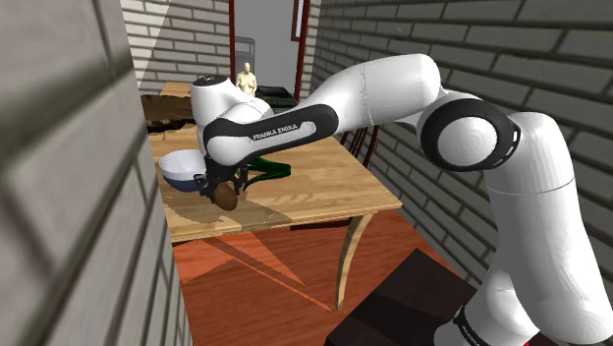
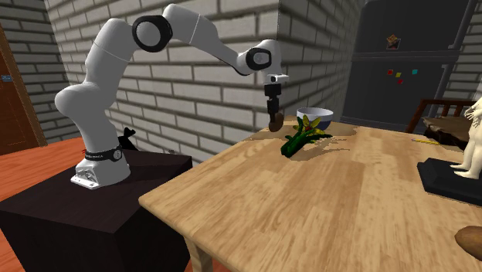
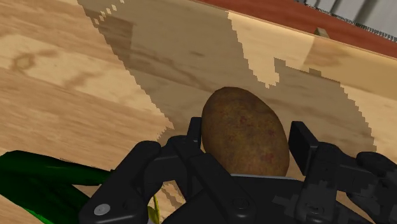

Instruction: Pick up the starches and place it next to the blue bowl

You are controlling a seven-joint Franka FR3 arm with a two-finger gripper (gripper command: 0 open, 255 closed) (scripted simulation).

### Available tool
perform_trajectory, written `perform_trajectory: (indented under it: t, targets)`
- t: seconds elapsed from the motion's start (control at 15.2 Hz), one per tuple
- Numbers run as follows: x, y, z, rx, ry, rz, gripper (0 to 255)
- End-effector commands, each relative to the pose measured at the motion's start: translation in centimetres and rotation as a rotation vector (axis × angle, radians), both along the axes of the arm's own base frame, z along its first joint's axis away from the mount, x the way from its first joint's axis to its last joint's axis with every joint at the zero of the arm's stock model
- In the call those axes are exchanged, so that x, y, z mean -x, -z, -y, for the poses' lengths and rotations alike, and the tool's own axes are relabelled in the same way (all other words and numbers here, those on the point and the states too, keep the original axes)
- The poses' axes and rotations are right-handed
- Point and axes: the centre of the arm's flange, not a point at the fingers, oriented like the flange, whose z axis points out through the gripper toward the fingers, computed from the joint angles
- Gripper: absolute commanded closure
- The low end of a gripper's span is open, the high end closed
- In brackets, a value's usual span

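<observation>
The big wooden table [image 1: 324,192] sat by a brick wall. The white arm [image 1: 393,93] reached out over it. A blue bowl [image 1: 180,167] stood on the table, and a green leafy plant [image 2: 303,139] lay just beside it. The black claw [image 3: 247,143] was closed tight on a brown potato [image 3: 245,127] — the starch — and held it a little above the wood, near the bowl. So the picking up looked done. What was left, I think — set it down next to the bowl and let go.

Brown potato [image 3: 245,130] near blue bowl [image 2: 315,117]
</observation>
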Motion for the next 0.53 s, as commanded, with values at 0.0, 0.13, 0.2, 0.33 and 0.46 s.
perform_trajectory:
  t: [0.0, 0.13, 0.2, 0.33, 0.46]
  targets:
    - [-0.04, 0.77, -0.02, 0.003, 0.000, -0.008, 255]
    - [-0.04, 0.77, -0.02, 0.003, 0.000, -0.008, 255]
    - [-0.04, 0.77, -0.02, 0.003, 0.000, -0.008, 255]
    - [-0.04, 0.77, -0.02, 0.003, 0.000, -0.008, 255]
    - [-0.06, 0.98, 0.02, 0.003, 0.000, -0.008, 0]
